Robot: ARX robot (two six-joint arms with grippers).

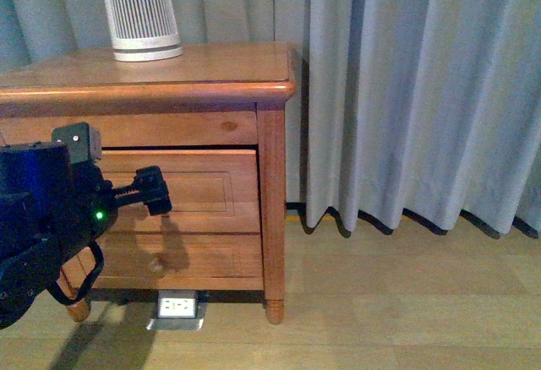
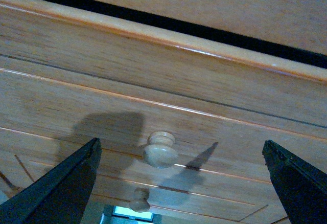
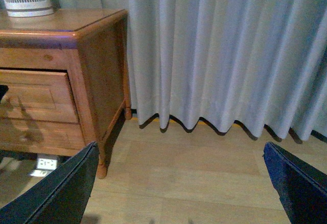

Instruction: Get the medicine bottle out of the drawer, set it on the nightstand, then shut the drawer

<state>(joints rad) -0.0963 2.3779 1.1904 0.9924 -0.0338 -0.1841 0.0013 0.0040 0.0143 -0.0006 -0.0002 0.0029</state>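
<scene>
From my seat, the open room is all to the right of the nightstand. Bare wooden floor runs there up to a grey curtain that hangs in folds down to the boards. The nightstand's right rear edge stands just beside that curtain.

A white ribbed device stands upright at the back of the tabletop, and the near part of the top is bare wood with a rounded rim. Under the cabinet, a small socket box sits in the floor between the feet.

The drawer is the upper one. Its long axis runs across my front view, its panelled face is turned toward me, and it looks shut. A dark slit runs along its top edge, under the rail. Its inside is hidden in every view, so I cannot tell where the medicine bottle lies.

My left pincer is close in front of the drawer face. In the left wrist view its fingers stand wide apart on either side of the round knob, touching nothing. The lower drawer and its own knob are below.

My right pincer is well clear of the cabinet, over the floor. Its fingers are spread and hold nothing.
</scene>
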